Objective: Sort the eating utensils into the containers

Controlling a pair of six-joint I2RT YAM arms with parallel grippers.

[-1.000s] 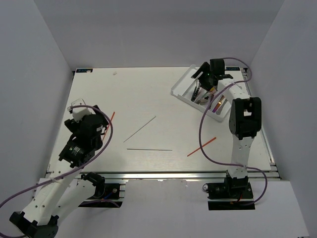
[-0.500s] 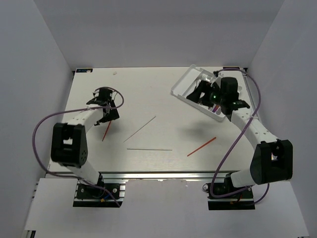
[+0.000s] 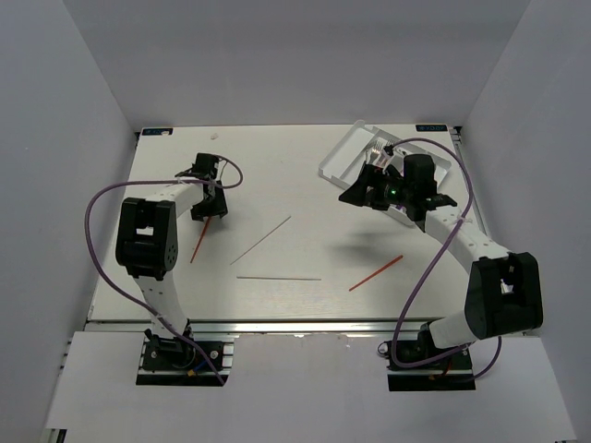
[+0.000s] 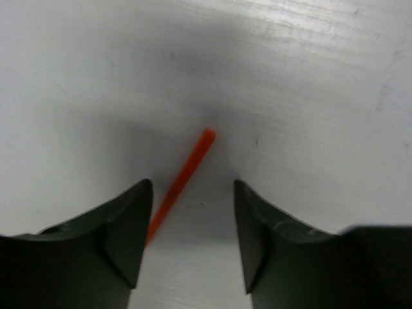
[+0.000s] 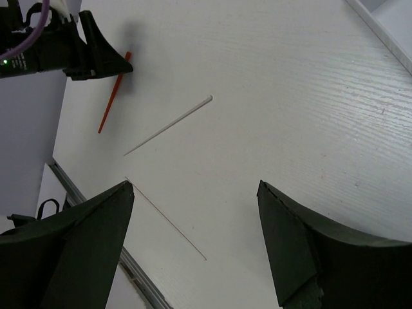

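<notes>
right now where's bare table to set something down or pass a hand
Widest bare table: far middle, between the left gripper and the tray. Also the near-left corner, below the left red chopstick. A lane runs between the pale chopsticks and the right red chopstick. Crowded: far-right corner, tray plus right gripper.

On my feed the white table point(image 3: 277, 175) carries four loose chopsticks. One red chopstick point(image 3: 199, 242) lies flat towards the left side, a slanted pale chopstick point(image 3: 260, 240) lies near the middle with a level pale chopstick point(image 3: 278, 278) just beside it towards the near edge, not touching, and a second red chopstick point(image 3: 376, 273) lies on the right. I also see the white tray point(image 3: 340, 155) sitting askew at the far right corner of the table.
</notes>
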